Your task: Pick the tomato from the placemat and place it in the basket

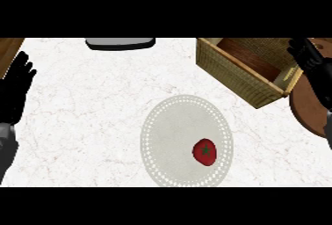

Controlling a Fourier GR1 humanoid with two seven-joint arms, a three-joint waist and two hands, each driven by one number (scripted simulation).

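Observation:
A red tomato with a green stem lies on the lower right part of a round white placemat in the middle of the counter. A woven basket with a brown inside stands at the upper right, tilted in the view. My left hand shows at the left edge, fingers straight and up, far from the tomato. At the right edge my right hand is open beside the basket, also away from the tomato. Neither hand holds anything.
A grey and black object sits at the counter's far edge, top centre. A round brown wooden piece lies at the right, below the basket. The counter is white marble.

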